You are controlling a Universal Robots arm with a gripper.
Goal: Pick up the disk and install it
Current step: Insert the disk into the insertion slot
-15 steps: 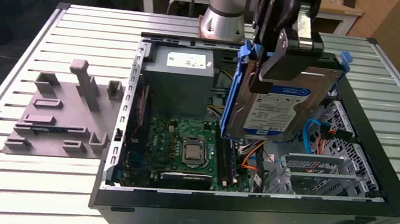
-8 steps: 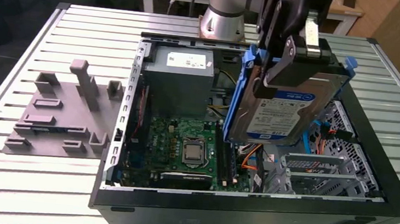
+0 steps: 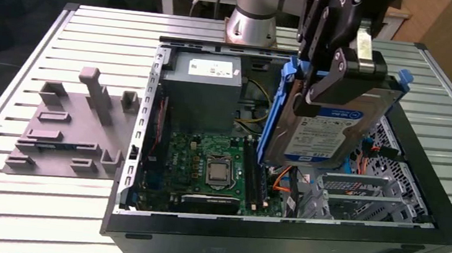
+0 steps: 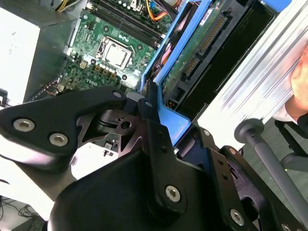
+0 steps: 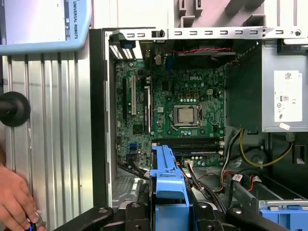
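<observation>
fingers [image 4: 153, 130] are clamping the blue bracket of the disk [image 3: 329, 133] | gripper [image 3: 323, 89] is holding it tilted, label showing, above the open case [image 3: 281, 247] | disk is hanging over the cage [image 3: 369, 193], beside the motherboard [image 3: 206, 162] | case is sitting on the table [image 3: 27, 207] | 1 hand [image 5: 14, 197] is touching the table

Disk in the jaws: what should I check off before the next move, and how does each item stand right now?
1. Grasp: ok, jaws shut on the disk at its blue bracket.
2. Case open: ok, motherboard exposed.
3. Disk seated: not ok, it hangs tilted over the case interior.
4. Orange cables clear of the disk's lower edge: cannot tell.
5. People clear: not ok, a hand rests on the table beside the case.
</observation>
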